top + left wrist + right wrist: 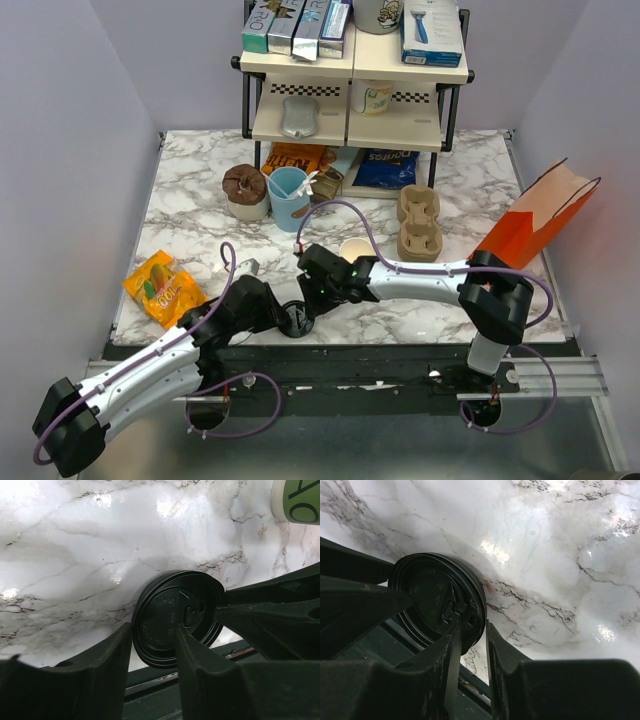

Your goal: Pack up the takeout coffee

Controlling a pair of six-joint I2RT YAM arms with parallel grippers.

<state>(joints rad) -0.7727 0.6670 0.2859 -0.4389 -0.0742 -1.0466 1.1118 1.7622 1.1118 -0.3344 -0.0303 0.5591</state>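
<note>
Marble table (200, 205): one black lid (165, 607) straddled by left gripper (153, 631) and right gripper (472, 627), grip unclear.

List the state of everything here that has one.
Olive-green paper takeout cup: upright, lid off.
Round black plastic lid: lying at the near edge of the marble table.
Left gripper: fingers straddling lid rim, grip unclear.
Right gripper: fingers straddling lid rim, grip unclear.
Orange paper bag: open, tilted.

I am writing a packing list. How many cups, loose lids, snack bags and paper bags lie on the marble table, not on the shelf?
Cups: 3 (light blue paper cup, open green-sided paper cup, beige cup with brown top)
Round black plastic lid: 1
Snack bags: 1 (yellow-orange)
Orange paper bag: 1
Total: 6
</note>
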